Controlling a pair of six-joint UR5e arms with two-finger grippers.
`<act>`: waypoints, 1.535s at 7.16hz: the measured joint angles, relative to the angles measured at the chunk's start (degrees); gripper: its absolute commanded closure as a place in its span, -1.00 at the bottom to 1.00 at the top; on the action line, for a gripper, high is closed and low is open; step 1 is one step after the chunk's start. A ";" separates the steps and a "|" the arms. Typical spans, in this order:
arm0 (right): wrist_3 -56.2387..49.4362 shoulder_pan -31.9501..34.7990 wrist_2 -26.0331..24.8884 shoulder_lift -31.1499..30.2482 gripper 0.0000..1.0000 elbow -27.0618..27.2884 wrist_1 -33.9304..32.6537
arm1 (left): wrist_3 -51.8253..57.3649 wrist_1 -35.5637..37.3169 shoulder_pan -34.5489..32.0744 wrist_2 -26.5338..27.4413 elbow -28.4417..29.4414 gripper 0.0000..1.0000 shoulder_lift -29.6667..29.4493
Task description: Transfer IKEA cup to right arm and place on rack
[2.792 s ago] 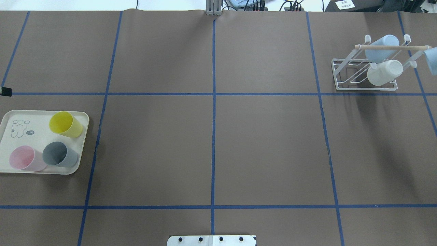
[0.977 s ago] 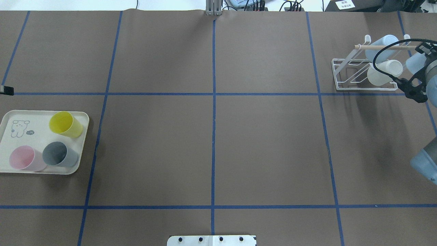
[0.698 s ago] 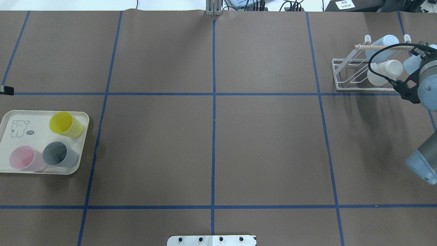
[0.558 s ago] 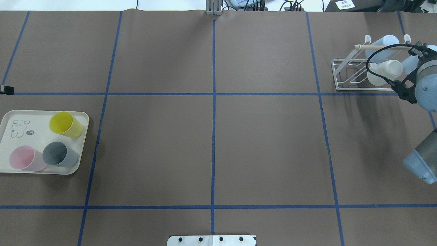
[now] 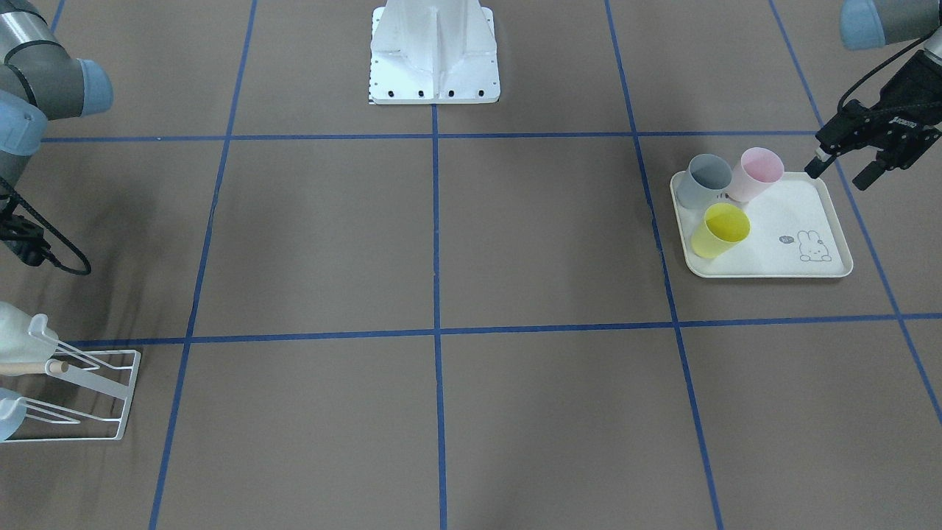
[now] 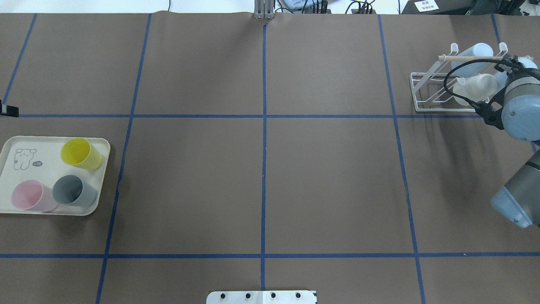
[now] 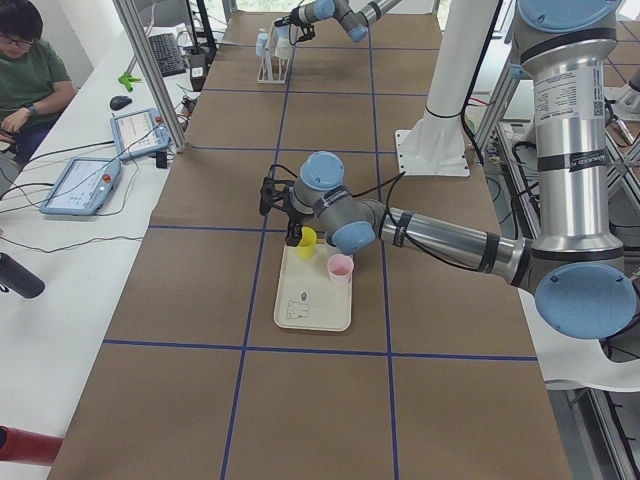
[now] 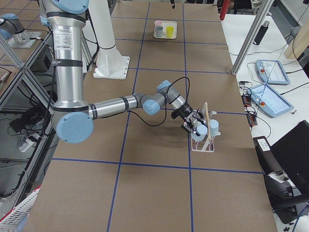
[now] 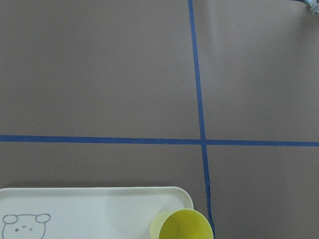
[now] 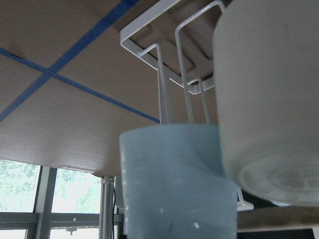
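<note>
The white wire rack point(image 6: 422, 93) with its wooden dowel stands far right and bears a light blue cup point(image 6: 474, 50) and a white cup point(image 6: 472, 86). My right gripper point(image 8: 195, 126) is at the rack's open side, shut on a second light blue cup point(image 10: 174, 179), which fills the right wrist view next to the white cup point(image 10: 269, 99). The wrist hides the fingers from overhead. My left gripper point(image 5: 836, 175) hangs open high above the table near the cream tray point(image 5: 769, 272), well clear of the pink cup point(image 5: 758, 173). The grey cup point(image 5: 703, 180) and yellow cup point(image 5: 721, 228) share that tray.
The robot's white base point(image 5: 434, 59) sits at the near middle edge. Blue tape lines grid the brown table. A seated person point(image 7: 25, 70) and two tablets point(image 7: 80, 185) are on the side bench.
My right arm has come in from the right edge and moved left toward the rack, carrying the light blue cup. The tray and its cups have stayed put.
</note>
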 measured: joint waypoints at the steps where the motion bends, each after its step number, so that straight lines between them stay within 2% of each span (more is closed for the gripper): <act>1: 0.03 -0.05 0.02 0.31 -0.91 -0.55 0.09 | 0.00 0.02 0.01 0.00 0.00 -1.00 -0.02; 4: 0.05 -0.09 0.19 0.50 -0.90 -0.55 0.20 | 0.00 -0.04 0.02 0.00 -0.01 -1.00 -0.04; 6: 0.46 -0.06 1.27 0.51 -0.90 2.70 0.20 | 0.00 -0.08 -0.04 0.00 -0.07 -1.00 0.01; 8: 7.90 0.08 7.42 0.48 -0.90 7.98 0.20 | 0.00 -0.13 -0.04 0.00 -0.14 -1.00 0.04; 10: 26.63 0.09 17.56 0.49 -0.93 11.55 1.10 | -0.08 -0.14 -0.01 0.05 -0.20 -1.00 0.03; 11: 36.39 0.11 23.16 0.49 -0.96 12.52 3.75 | -0.21 -0.14 0.01 0.21 -0.26 -1.00 0.00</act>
